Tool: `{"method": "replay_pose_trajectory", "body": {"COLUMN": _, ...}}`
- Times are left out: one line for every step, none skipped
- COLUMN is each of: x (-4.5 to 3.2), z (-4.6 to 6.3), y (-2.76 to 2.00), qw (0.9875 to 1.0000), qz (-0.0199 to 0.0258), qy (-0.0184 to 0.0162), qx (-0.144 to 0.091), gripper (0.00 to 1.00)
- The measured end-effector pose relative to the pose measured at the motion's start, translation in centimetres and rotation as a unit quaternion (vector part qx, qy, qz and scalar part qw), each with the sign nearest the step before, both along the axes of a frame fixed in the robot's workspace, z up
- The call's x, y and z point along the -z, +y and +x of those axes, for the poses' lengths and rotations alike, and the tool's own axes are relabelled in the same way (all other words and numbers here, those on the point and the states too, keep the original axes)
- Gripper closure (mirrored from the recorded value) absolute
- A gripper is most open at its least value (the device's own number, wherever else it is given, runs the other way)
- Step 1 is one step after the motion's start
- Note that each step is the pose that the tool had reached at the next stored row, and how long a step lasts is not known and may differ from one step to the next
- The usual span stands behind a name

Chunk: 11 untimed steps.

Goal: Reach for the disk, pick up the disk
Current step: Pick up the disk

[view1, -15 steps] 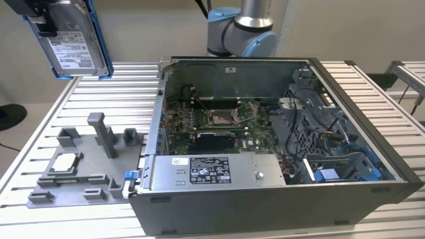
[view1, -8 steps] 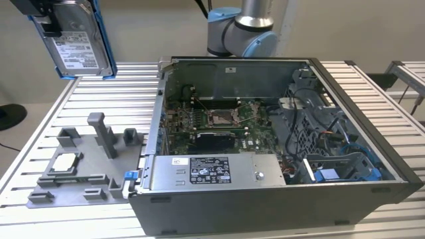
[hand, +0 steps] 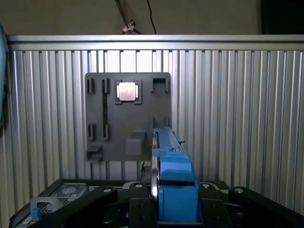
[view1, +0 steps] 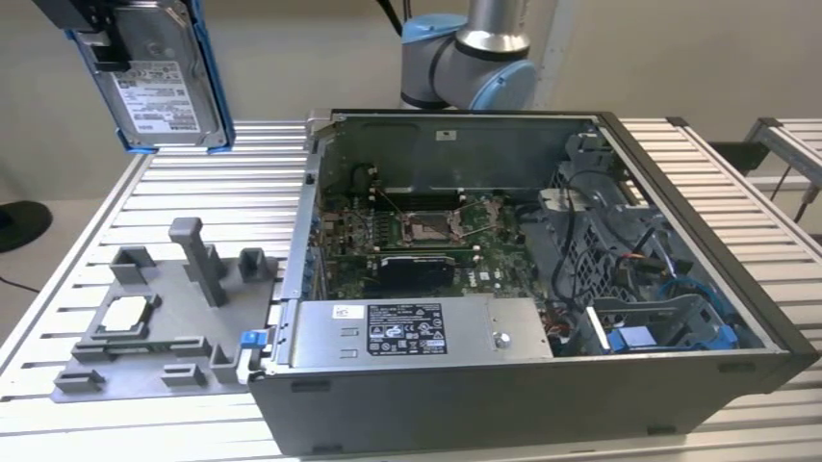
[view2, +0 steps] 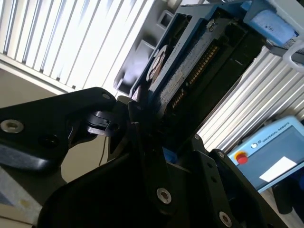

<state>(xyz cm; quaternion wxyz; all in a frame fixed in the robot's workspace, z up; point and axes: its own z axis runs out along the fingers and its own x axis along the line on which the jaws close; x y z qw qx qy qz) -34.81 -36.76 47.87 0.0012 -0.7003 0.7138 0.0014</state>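
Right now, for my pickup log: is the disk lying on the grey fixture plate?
No, in the exterior view the disk hangs high above the grey fixture plate.

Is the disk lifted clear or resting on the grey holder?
Lifted clear: in the exterior view the disk hangs upright above the grey holder; the first wrist view shows the gripper closed on it.

clear air around the disk [view1: 161, 82] up high; fixture [view1: 141, 358] posts stick up underneath, pc case [view1: 514, 404] wall close beside them.
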Motion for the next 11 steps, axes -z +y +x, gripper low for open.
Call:
{"method": "replay_pose_trajectory", "body": {"x": 0.00, "z": 0.1, "y": 0.00, "qw": 1.0000, "qz": 0.0000, "qy": -0.0001, "qx": 0.000, "gripper": 1.00}}
{"method": "replay_pose_trajectory", "body": {"x": 0.00, "z": 0.3, "y": 0.00, "qw": 1.0000, "qz": 0.0000, "qy": 0.0000, "qx": 0.000, "gripper": 1.00}}
{"method": "replay_pose_trajectory", "body": {"x": 0.00, "z": 0.4, "y": 0.00, "qw": 1.0000, "qz": 0.0000, "qy": -0.0001, "qx": 0.000, "gripper": 1.00}}
{"method": "replay_pose_trajectory", "body": {"x": 0.00, "z": 0.6, "y": 0.00, "qw": 1.0000, "qz": 0.0000, "qy": -0.0001, "qx": 0.000, "gripper": 1.00}}
{"method": "replay_pose_trajectory", "body": {"x": 0.00, "z": 0.7, "y": 0.00, "qw": 1.0000, "qz": 0.0000, "qy": 0.0000, "qx": 0.000, "gripper": 1.00}}
{"method": "replay_pose_trajectory", "body": {"x": 0.00, "z": 0.8, "y": 0.00, "qw": 1.0000, "qz": 0.0000, "qy": 0.0000, "qx": 0.000, "gripper": 1.00}}
{"method": "replay_pose_trajectory", "body": {"x": 0.00, "z": 1.0, "y": 0.00, "qw": 1.0000, "qz": 0.0000, "qy": 0.0000, "qx": 0.000, "gripper": 1.00}}
{"method": "replay_pose_trajectory", "body": {"x": 0.00, "z": 1.2, "y": 0.00, "qw": 1.0000, "qz": 0.0000, "qy": 0.0000, "qx": 0.000, "gripper": 1.00}}
{"method": "replay_pose_trajectory", "body": {"x": 0.00, "z": 1.3, "y": 0.00, "qw": 1.0000, "qz": 0.0000, "qy": 0.0000, "qx": 0.000, "gripper": 1.00}}
{"method": "replay_pose_trajectory", "body": {"x": 0.00, "z": 1.5, "y": 0.00, "qw": 1.0000, "qz": 0.0000, "qy": 0.0000, "qx": 0.000, "gripper": 1.00}}
{"method": "replay_pose_trajectory", "body": {"x": 0.00, "z": 1.7, "y": 0.00, "qw": 1.0000, "qz": 0.0000, "qy": 0.0000, "qx": 0.000, "gripper": 1.00}}
